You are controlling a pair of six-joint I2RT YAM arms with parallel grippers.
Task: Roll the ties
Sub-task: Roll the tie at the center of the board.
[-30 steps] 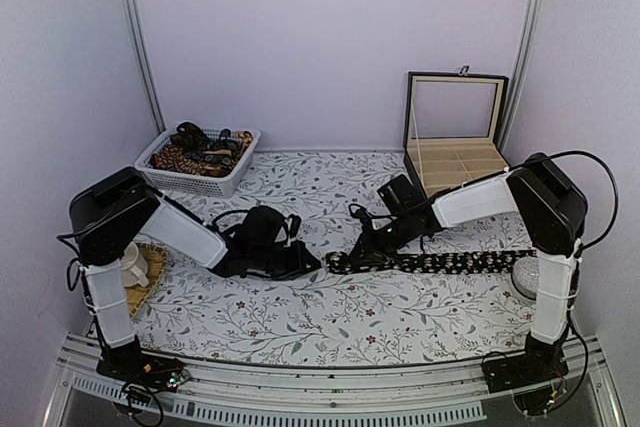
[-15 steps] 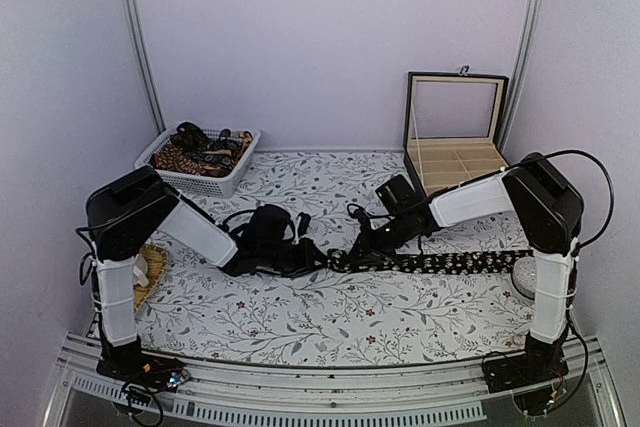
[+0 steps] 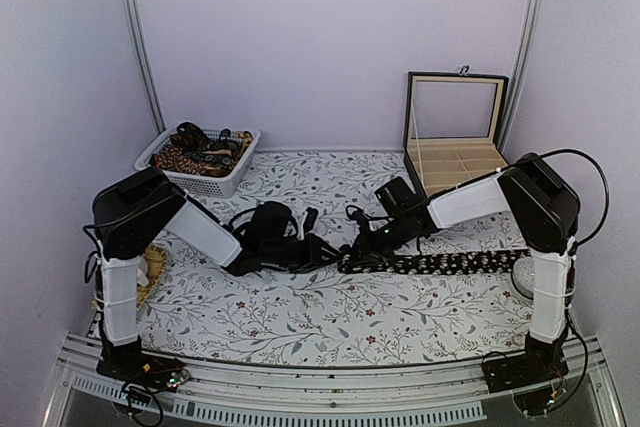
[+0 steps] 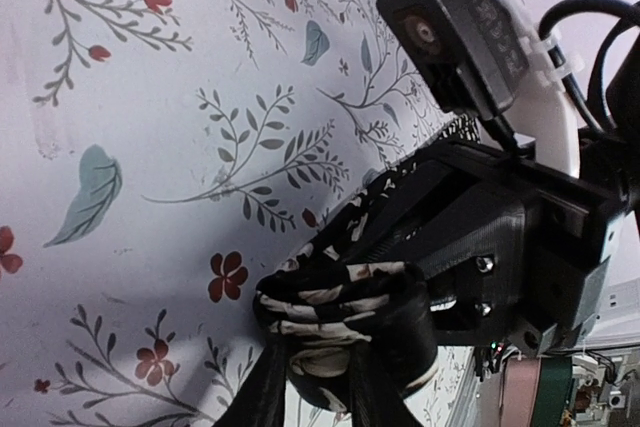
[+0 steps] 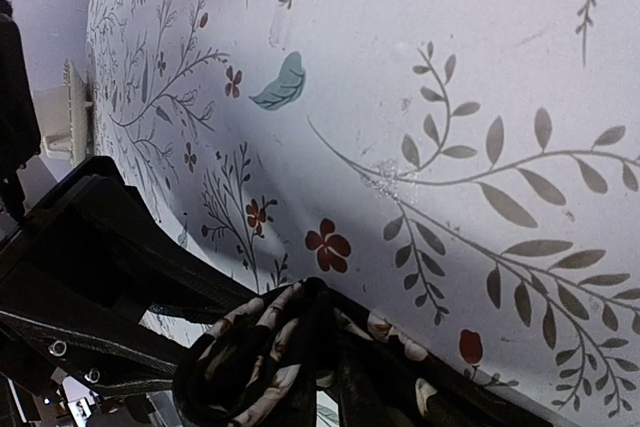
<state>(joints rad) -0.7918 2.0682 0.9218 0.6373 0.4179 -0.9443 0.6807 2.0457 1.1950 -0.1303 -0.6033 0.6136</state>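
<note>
Tie [image 3: 440, 263] flat on table [image 3: 300, 317], in front of box [image 3: 455, 137]; probably soft, light, slippery. Left claw [image 3: 333, 250] clamped on its rolled end, the place to hold. Right claw [image 3: 363, 247] beside it: cannot tell its grip.

Left arm stretched low and inward, left hand [image 3: 328, 248] with fingers [image 4: 262, 397] closed on the tie [image 4: 335, 297], right arm folded inward, right hand [image 3: 358, 247] lowered just beside it, grip hidden.

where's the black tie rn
Top view: black tie lies across the right half of the table, in front of the open box, its left end between the left hand and right hand.
</note>
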